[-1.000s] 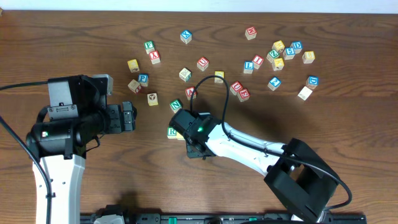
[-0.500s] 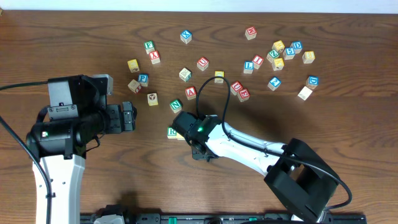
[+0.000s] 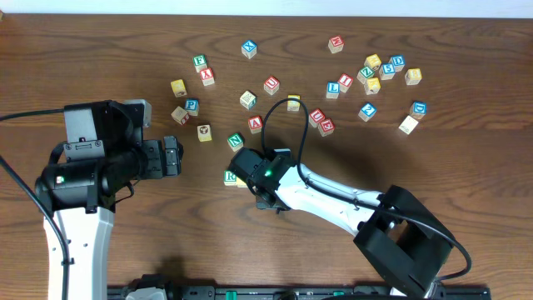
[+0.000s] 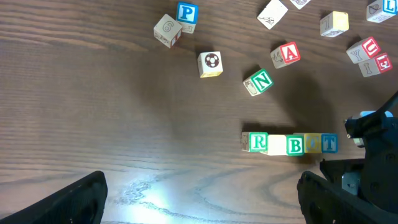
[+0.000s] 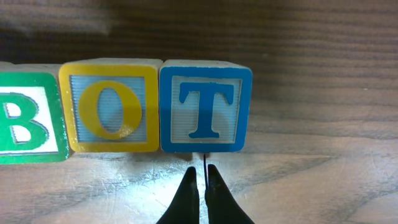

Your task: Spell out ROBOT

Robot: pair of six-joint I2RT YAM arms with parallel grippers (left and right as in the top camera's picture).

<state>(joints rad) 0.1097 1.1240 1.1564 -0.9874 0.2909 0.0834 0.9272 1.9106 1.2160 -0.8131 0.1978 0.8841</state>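
Observation:
In the left wrist view a row of cubes lies on the table: green R (image 4: 257,142), a pale yellow cube (image 4: 277,144), green B (image 4: 295,145), a yellow-framed O (image 4: 312,144) and blue T (image 4: 329,144). The right wrist view shows B (image 5: 25,118), O (image 5: 111,107) and T (image 5: 205,107) side by side and touching. My right gripper (image 5: 202,173) is shut and empty, its tips just in front of the T with a small gap. From overhead only the R (image 3: 231,177) and part of the pale yellow cube show; my right wrist (image 3: 262,171) covers the others. My left gripper (image 4: 202,205) stands wide open and empty, left of the row.
Loose cubes lie behind the row: green N (image 4: 259,81), red A (image 4: 286,53), a ball-picture cube (image 4: 211,63), blue P (image 4: 186,14). Overhead, more cubes cluster at the back right (image 3: 375,71). The right arm (image 3: 333,196) stretches from the front right.
The right wrist has shifted very slightly next to the row. The left arm and the cubes have not moved.

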